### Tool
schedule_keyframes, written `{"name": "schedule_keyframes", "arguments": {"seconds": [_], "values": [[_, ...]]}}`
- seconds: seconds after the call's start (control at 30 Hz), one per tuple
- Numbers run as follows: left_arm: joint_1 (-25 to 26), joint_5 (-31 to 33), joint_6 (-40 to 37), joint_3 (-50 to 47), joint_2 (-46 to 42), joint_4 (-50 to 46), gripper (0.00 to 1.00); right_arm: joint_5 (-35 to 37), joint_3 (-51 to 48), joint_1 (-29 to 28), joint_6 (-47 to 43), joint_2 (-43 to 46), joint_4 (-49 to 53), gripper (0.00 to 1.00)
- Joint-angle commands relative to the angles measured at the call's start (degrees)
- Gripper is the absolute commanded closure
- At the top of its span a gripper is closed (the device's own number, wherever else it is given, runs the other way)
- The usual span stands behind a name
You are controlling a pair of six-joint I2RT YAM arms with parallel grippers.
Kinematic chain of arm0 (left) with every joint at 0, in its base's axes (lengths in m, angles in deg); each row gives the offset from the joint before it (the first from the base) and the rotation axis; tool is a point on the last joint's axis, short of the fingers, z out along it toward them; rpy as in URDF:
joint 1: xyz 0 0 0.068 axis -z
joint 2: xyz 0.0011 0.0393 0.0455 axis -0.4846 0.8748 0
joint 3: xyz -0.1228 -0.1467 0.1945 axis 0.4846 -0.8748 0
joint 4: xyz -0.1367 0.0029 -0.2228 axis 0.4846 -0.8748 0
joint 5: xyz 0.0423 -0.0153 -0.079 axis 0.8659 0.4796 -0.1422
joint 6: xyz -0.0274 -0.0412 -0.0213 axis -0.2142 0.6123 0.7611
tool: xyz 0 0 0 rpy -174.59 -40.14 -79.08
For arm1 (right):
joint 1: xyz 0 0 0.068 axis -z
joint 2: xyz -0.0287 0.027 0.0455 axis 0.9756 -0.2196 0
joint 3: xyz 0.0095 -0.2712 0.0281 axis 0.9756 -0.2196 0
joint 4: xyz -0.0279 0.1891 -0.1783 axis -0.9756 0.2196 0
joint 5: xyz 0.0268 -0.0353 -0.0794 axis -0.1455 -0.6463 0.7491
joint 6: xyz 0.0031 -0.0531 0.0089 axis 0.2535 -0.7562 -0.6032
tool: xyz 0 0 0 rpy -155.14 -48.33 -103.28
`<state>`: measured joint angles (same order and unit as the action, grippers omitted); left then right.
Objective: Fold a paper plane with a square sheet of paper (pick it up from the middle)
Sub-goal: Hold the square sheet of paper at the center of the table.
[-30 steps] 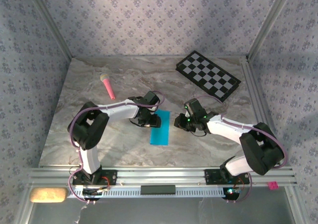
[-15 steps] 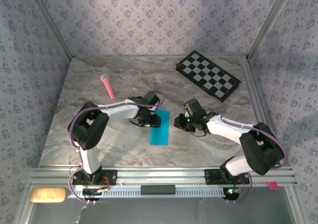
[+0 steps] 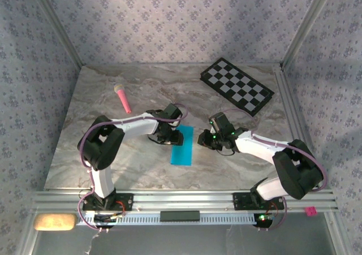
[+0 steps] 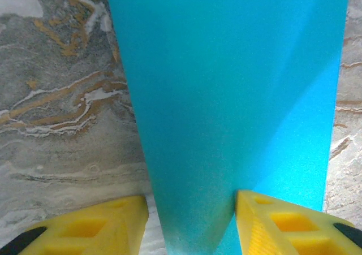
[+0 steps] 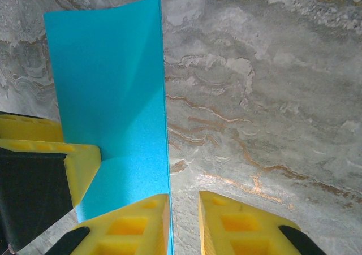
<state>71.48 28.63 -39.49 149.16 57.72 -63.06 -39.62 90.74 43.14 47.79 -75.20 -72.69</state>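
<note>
On marble table [image 3: 102,153], arms flank (inward-bent) paper [image 3: 182,146].

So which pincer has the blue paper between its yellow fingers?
The left pincer: the blue paper runs between its fingers. The right pincer has only table in its gap.

From overhead I see the paper [image 3: 182,146] as a narrow cyan-blue strip near the middle of the tabletop [image 3: 141,91], folded lengthwise, its long axis running front to back. On my left wrist feed its near part lies flat between that claw's yellow fingers [image 4: 85,227] (a slanting shadow edge shows there). On the right wrist feed one long edge stands straight, with a slanting shadow beside it.
</note>
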Motion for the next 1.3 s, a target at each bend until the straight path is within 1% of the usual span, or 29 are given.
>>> {"name": "schedule_keyframes", "arguments": {"seconds": [0.0,0.13,0.37,0.57,0.87,1.27], "values": [[-0.23,3.88,-1.66,0.10,3.15,1.70,0.52,0.59,0.28,-0.37,-0.33,-0.33,-0.53,0.78],[-0.16,3.99,-1.52,0.21,3.21,1.57,0.52,-0.06,0.30,-0.46,-0.37,-0.43,-1.17,0.79],[-0.20,3.86,-1.32,0.22,3.11,1.74,0.52,-3.49,-0.61,-0.72,1.29,-2.64,-7.31,0.85],[-0.22,3.18,0.32,-0.12,3.03,2.40,0.52,-1.05,-0.45,-0.74,1.77,-2.61,-5.92,0.85],[-0.22,2.98,1.39,-0.68,3.27,3.08,0.52,-0.45,-0.49,-0.64,1.30,-1.83,-4.54,0.84],[-0.18,3.01,0.82,-0.57,3.82,2.92,0.51,0.37,-0.49,-0.63,1.50,-1.47,-4.02,0.84]]}}
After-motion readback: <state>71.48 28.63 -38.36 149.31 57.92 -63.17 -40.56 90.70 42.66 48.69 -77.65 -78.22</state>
